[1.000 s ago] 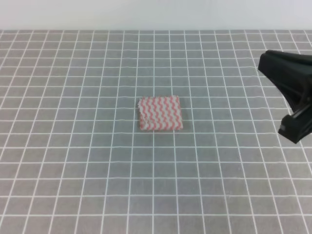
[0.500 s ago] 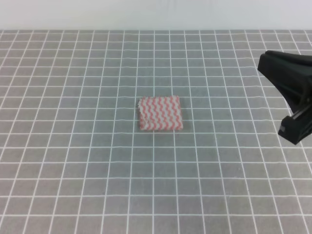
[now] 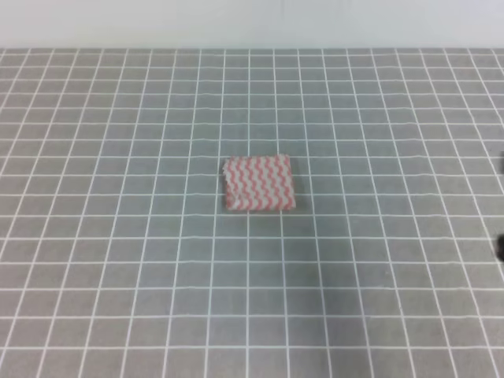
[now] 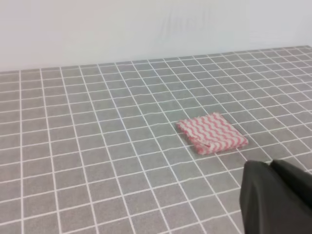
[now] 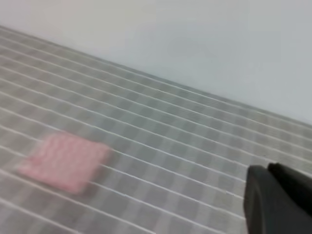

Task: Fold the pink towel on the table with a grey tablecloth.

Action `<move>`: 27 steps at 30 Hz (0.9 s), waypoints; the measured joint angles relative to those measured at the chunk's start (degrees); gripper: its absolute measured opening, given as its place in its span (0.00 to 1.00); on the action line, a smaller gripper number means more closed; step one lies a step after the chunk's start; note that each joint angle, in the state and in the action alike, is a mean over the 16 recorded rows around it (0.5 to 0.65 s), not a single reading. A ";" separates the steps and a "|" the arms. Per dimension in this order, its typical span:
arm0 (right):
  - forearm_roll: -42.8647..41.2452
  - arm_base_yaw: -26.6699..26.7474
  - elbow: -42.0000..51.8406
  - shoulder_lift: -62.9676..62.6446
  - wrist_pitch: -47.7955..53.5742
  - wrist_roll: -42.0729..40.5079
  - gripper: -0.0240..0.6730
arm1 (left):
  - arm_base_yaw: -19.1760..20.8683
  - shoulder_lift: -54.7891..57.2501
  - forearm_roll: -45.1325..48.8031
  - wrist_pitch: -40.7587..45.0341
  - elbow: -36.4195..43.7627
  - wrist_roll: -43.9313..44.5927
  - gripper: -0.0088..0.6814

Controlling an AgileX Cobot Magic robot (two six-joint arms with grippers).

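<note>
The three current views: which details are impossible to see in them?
- Right gripper: cut off by the right wrist view's corner; jaws unseen.
- Left gripper: likewise in the left wrist view.
- Folded pink-and-white zigzag cloth towel: stripes lost to motion blur in the right wrist view.

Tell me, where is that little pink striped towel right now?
The pink towel lies folded near the middle of the grey tablecloth in the high view, with no gripper touching it.

pink towel (image 5: 63,161) motion-blurred in right wrist view, stripes unreadable
</note>
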 joint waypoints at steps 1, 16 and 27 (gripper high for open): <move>0.37 -0.42 1.05 -1.19 -1.44 -0.23 0.01 | 0.00 0.00 0.08 0.00 0.00 0.00 0.01; 0.92 -25.29 19.12 -25.63 10.08 -0.61 0.01 | -0.02 0.27 1.27 -0.03 0.03 0.03 0.01; -37.95 -34.40 23.51 -33.33 21.80 40.80 0.01 | 0.00 0.03 1.26 0.22 -0.01 -0.01 0.01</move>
